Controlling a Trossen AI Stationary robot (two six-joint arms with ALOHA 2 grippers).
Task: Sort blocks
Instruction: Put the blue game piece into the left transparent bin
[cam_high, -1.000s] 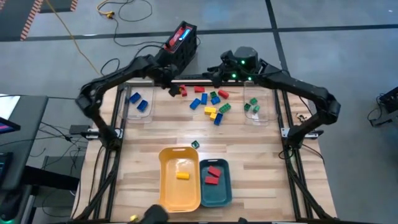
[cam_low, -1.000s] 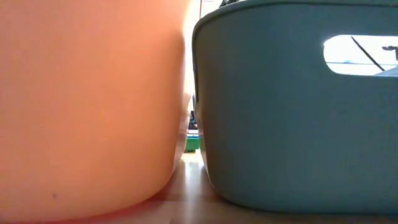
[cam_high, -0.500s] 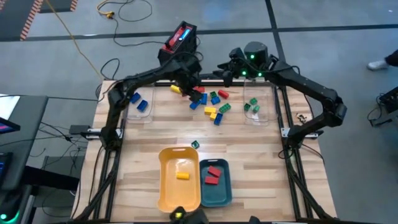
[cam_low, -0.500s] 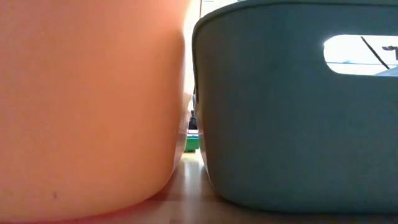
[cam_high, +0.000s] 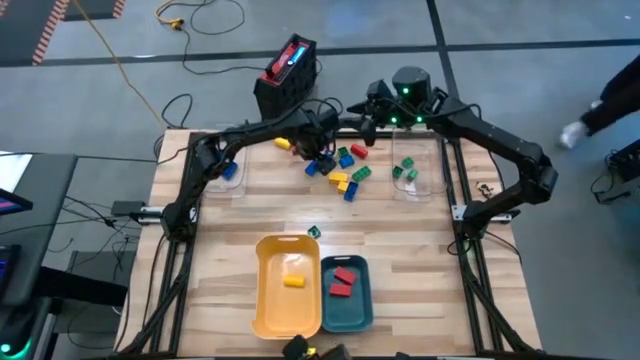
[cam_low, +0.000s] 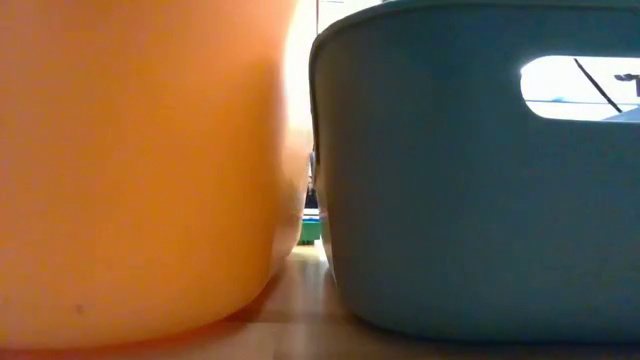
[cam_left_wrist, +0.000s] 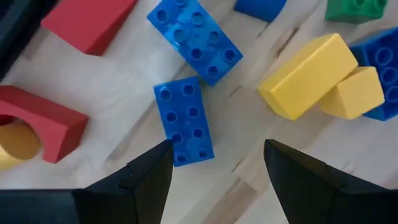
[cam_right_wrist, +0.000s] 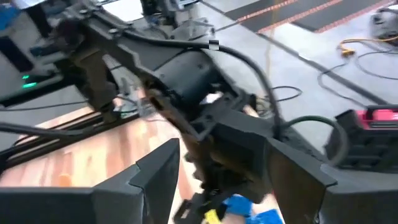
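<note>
Blue, red, yellow and green plastic toy-brick blocks (cam_high: 340, 166) lie loose in a cluster at the far middle of the pale wooden table (cam_high: 420, 250). The left gripper (cam_high: 318, 150) hangs over the cluster's near-left edge. In the left wrist view its two dark fingers (cam_left_wrist: 149, 171) stand apart with nothing between them, and a small blue eight-stud block (cam_left_wrist: 185, 119) lies flat on the wood just ahead of the gap, one end nearly between the fingertips. Just beside it lies a second such blue block (cam_left_wrist: 194, 38), and farther round are a yellow oblong block (cam_left_wrist: 308, 74) touching a smaller yellow block (cam_left_wrist: 360, 92), a red wedge-like block (cam_left_wrist: 90, 22) and a red arch block (cam_left_wrist: 37, 121).

The right gripper (cam_high: 365, 118) waits above the table's far edge, well apart from the cluster; its fingers (cam_right_wrist: 155, 180) are spread and hold nothing.

Two clear plastic containers stand at the far corners: the left clear container (cam_high: 232, 182) holds blue blocks, partly hidden by the arm, and the right clear container (cam_high: 405, 170) holds about three green ones. Near the front stand one yellow oblong tray (cam_high: 268, 310) with one yellow block (cam_high: 293, 282) in it, and, touching it, one teal oblong tray (cam_high: 362, 310) with two red blocks (cam_high: 342, 280). One small green block (cam_high: 314, 233) lies alone just behind the yellow tray.
</note>
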